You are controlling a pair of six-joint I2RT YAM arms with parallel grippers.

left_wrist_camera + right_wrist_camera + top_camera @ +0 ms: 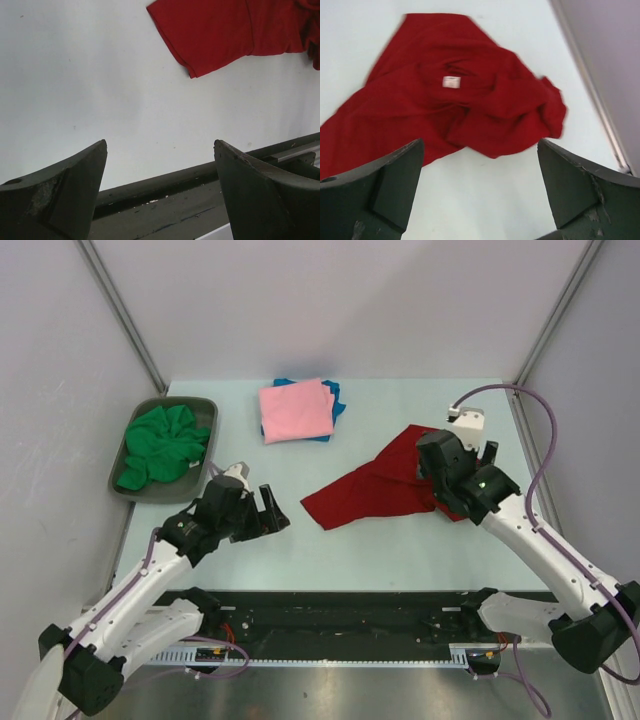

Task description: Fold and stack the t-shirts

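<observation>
Top view first: the dark red t-shirt [375, 490] is lying rumpled right of centre, not folded yet. The pink t-shirt [295, 410] is folded on top of the blue t-shirt [336, 396] at the far edge, so that's probably the finished pile. The green t-shirt [160, 445] is bunched in the grey tray [190, 402], likely waiting its turn.

Left wrist: the left gripper [160, 145] is held wide open with nothing in it, over bare table [100, 90].

Right wrist: the right gripper [480, 142] is spread open and empty too, above the shirt's white tag [451, 81].

The table is pale and matte, boxed in by plain grey walls.
</observation>
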